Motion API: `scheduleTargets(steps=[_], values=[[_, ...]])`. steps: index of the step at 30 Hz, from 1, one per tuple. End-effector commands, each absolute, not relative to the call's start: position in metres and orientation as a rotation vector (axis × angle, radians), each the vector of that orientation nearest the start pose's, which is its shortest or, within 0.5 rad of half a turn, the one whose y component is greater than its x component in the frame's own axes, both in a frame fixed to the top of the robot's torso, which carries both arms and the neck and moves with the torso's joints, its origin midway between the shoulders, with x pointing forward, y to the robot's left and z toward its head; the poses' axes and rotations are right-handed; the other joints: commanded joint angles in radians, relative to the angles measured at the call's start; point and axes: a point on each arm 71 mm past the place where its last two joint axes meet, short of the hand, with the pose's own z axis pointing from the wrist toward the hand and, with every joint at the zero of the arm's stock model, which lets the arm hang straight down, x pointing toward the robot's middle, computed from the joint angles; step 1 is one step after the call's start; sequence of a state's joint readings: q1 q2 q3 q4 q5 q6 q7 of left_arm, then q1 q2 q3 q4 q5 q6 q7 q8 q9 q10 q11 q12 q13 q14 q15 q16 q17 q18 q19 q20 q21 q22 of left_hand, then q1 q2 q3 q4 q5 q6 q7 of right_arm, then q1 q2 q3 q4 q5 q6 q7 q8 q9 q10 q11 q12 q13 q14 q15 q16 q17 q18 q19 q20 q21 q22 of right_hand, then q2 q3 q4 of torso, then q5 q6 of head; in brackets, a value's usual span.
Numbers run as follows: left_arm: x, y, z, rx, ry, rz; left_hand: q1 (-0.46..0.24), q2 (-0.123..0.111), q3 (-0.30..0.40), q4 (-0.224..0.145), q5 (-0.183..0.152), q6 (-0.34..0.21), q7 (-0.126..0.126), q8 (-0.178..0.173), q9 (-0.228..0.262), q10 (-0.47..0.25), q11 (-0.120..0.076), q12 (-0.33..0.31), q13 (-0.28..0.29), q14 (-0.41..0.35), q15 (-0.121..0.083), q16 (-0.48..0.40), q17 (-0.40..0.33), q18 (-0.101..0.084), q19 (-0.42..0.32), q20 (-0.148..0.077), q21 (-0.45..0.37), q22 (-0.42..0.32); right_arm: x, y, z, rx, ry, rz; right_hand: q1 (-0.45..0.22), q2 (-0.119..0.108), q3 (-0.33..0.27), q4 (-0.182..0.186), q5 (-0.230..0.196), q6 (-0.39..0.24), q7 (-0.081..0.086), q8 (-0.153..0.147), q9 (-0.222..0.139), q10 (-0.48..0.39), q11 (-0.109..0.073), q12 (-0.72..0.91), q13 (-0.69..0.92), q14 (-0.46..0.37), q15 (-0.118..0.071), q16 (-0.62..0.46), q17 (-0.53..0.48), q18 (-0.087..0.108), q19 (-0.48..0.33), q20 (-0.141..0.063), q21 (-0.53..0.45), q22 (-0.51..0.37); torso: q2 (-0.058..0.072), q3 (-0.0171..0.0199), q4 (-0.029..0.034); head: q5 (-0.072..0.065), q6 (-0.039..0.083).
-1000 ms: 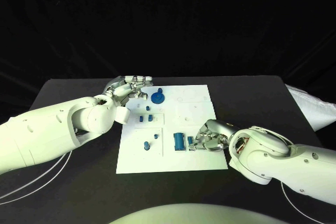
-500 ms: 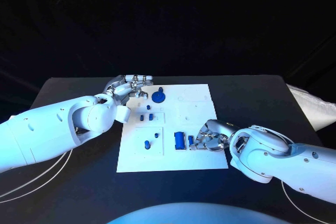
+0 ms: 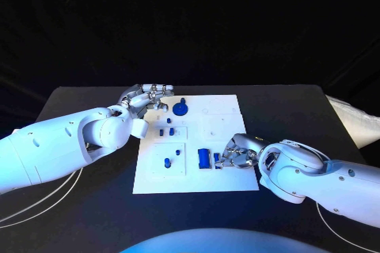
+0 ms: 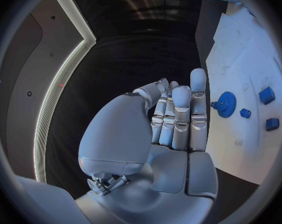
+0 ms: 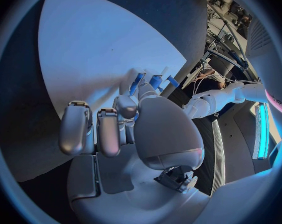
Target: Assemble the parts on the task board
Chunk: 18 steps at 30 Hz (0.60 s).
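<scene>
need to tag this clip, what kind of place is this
Most likely a robotics lab or demo bench: a black table against dark drapes, a white task board with small blue parts, and the room lit by strip lights.

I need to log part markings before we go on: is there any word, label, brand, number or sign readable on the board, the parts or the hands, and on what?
None can be read.
task board: faint outlines, no legible print.
blue gear and the other blue parts: no marks visible.
left hand and right hand: no label or brand visible.
</scene>
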<state>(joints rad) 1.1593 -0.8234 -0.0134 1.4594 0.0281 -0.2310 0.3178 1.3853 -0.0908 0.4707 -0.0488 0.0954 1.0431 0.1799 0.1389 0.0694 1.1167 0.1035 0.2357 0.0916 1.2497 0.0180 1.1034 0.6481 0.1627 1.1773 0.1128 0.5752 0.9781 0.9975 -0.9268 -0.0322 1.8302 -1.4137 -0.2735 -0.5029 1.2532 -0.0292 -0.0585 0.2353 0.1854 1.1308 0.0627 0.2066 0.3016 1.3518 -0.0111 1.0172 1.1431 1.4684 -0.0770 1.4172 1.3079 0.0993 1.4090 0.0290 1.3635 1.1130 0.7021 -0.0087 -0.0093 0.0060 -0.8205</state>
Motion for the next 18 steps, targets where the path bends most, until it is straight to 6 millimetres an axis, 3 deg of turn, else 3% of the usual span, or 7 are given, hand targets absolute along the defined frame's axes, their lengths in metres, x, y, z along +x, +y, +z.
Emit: scheduleTargets(steps=[1, 7, 11, 15, 18], values=[[0.496, 0.213, -0.198, -1.207, 1.498, -1.572, 0.004, 0.009, -0.002, -0.001, 0.005, -0.006, -0.001, 0.004, -0.001, -0.006, -0.001, 0.002, 0.001, -0.005, -0.001, -0.003, -0.001, 0.020, -0.002, 0.003, -0.007, -0.001, 0.384, -0.175, -0.252, 0.061, 2.012, 0.559, -0.004, 0.007, -0.009, 0.001, -0.007, -0.003, 0.005, -0.001, -0.001, 0.005, 0.001, 0.004, 0.001, 0.059, -0.001, -0.002, 0.017, -0.015, 0.001, 0.001, -0.001, 0.001, -0.001, 0.0005, -0.0015, 0.003, 0.002], [0.496, 0.214, -0.198, -1.208, 1.496, -1.568, 0.003, 0.009, -0.003, -0.001, 0.005, -0.007, -0.001, 0.004, -0.001, -0.007, 0.000, 0.003, 0.000, -0.006, -0.001, -0.004, -0.002, 0.020, -0.002, 0.003, -0.007, -0.001, 0.381, -0.179, -0.244, 0.084, 1.977, 0.608, -0.038, -0.001, -0.054, 0.025, -0.008, -0.004, 0.004, -0.001, 0.003, 0.005, 0.001, 0.001, 0.000, 0.059, -0.001, -0.003, 0.016, -0.015, 0.001, 0.001, -0.001, 0.001, -0.002, -0.0009, -0.0002, 0.002, 0.007], [0.497, 0.216, -0.199, -1.211, 1.492, -1.561, 0.003, 0.009, -0.003, -0.001, 0.005, -0.007, -0.001, 0.004, -0.001, -0.007, 0.000, 0.003, 0.000, -0.006, -0.001, -0.004, -0.002, 0.020, -0.002, 0.003, -0.007, -0.001, 0.390, -0.185, -0.231, 0.163, 1.937, 0.675, -0.044, -0.004, -0.072, 0.035, -0.006, -0.016, 0.007, -0.007, 0.002, -0.013, 0.004, -0.035, -0.025, 0.053, 0.001, -0.019, -0.007, -0.010, -0.009, 0.001, -0.014, -0.024, -0.007, -0.0022, 0.0008, -0.001, 0.018], [0.499, 0.219, -0.203, -1.220, 1.473, -1.536, 0.001, 0.009, -0.004, -0.001, 0.006, -0.008, 0.000, 0.004, -0.001, -0.009, 0.000, 0.003, 0.000, -0.006, -0.001, -0.004, -0.002, 0.020, -0.002, 0.003, -0.008, -0.001, 0.410, -0.195, -0.220, 0.317, 1.903, 0.793, -0.012, 0.010, -0.078, 0.026, 0.021, -0.071, 0.026, -0.038, -0.008, -0.048, 0.019, -0.095, -0.067, 0.047, 0.011, -0.035, -0.024, -0.008, -0.019, 0.008, -0.027, -0.042, -0.025, -0.0070, -0.0001, -0.003, 0.033], [0.499, 0.222, -0.209, -1.244, 1.450, -1.511, -0.002, 0.008, -0.005, 0.000, 0.006, -0.010, 0.001, 0.004, -0.001, -0.009, 0.001, 0.005, 0.000, -0.014, 0.001, -0.012, -0.017, 0.019, -0.004, 0.004, -0.010, -0.002, 0.432, -0.204, -0.215, 0.459, 1.858, 0.904, 0.032, 0.028, -0.074, 0.003, 0.028, -0.105, 0.041, -0.057, -0.015, -0.103, 0.032, -0.199, -0.143, 0.033, 0.023, -0.077, -0.076, 0.003, -0.047, 0.018, -0.064, -0.107, -0.044, -0.0115, -0.0030, -0.002, 0.043]])
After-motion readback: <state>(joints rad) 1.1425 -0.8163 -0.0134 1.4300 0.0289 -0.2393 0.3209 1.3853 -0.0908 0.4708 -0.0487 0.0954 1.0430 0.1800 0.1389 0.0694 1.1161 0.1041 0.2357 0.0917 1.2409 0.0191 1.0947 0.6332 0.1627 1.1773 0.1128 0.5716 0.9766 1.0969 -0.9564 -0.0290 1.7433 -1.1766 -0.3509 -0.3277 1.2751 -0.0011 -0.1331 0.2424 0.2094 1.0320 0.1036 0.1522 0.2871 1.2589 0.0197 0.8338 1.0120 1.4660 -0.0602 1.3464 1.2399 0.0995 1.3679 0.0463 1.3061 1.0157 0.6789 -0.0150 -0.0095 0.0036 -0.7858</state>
